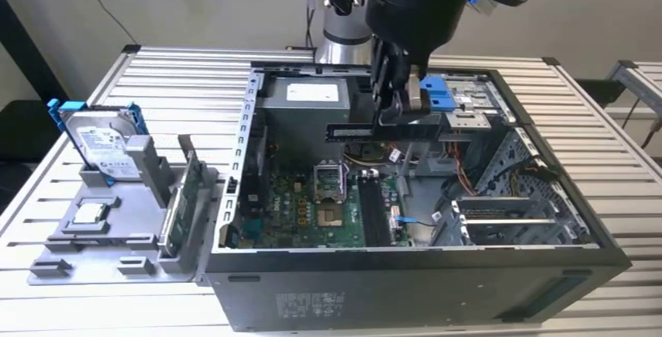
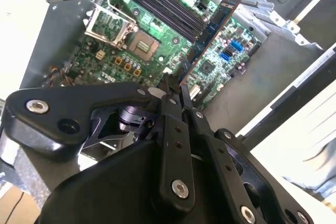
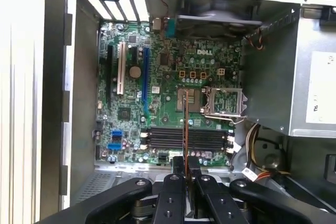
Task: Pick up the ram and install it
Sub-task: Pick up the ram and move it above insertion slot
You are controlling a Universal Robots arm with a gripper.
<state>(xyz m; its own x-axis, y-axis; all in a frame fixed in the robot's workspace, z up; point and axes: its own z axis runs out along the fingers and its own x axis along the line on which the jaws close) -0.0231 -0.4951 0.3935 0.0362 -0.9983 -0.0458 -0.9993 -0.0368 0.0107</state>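
My gripper hangs over the open computer case, shut on the ram. The ram is a long dark stick held level above the motherboard. In the second wrist view the ram juts out from between my fingertips over the green board. In the first wrist view the ram shows edge-on as a thin line crossing the black memory slots, with my gripper clamped on its near end. The memory slots lie well below the stick.
At the exterior view's left, a grey fixture tray holds a silver hard drive in a blue bracket and a green circuit board on edge. Inside the case are the power supply, the open processor socket and drive cages.
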